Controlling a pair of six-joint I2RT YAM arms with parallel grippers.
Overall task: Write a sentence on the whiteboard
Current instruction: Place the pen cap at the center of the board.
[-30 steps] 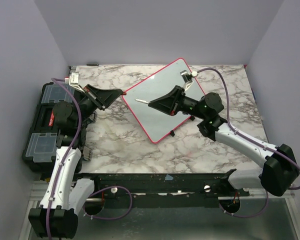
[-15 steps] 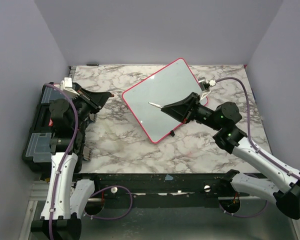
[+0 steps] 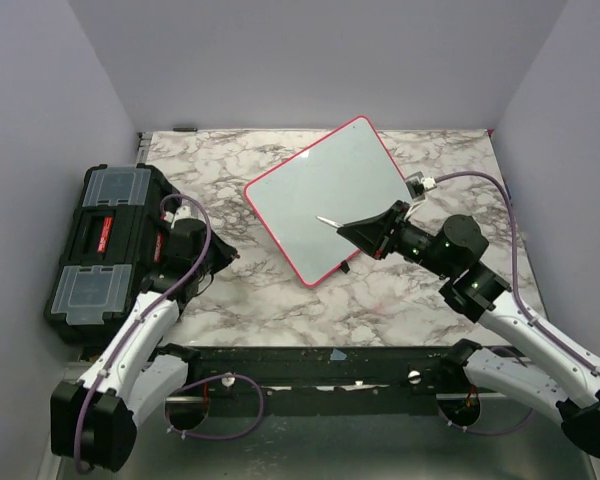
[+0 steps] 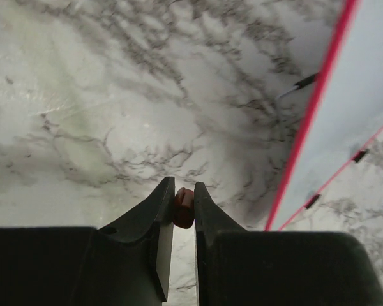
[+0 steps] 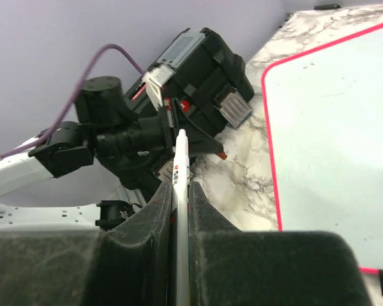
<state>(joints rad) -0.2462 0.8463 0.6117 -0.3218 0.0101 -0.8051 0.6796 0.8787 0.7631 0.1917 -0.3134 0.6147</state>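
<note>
Marble tabletop (image 3: 270, 300) carries the whiteboard (image 3: 320, 185), which lies flat and turned at an angle, one corner toward the back wall. Its thin red-pink frame surrounds a plain pale surface. The right gripper (image 3: 344, 229) hangs over the board's near-right edge with its jaws clamped on a white marker (image 3: 330, 221). The marker's tip points out over the lower part of the board; whether it touches cannot be told. In the right wrist view the marker's barrel (image 5: 180, 153) carries a small red mark and a line of dark print that is too small to read.

The left gripper (image 3: 228, 254) sits low over the marble, between the board and a black toolbox (image 3: 80, 250) at the table's left edge. Its jaws are pinched nearly together on a small red cap (image 4: 183, 208). The toolbox lid shows a red label with lettering too small to make out.
</note>
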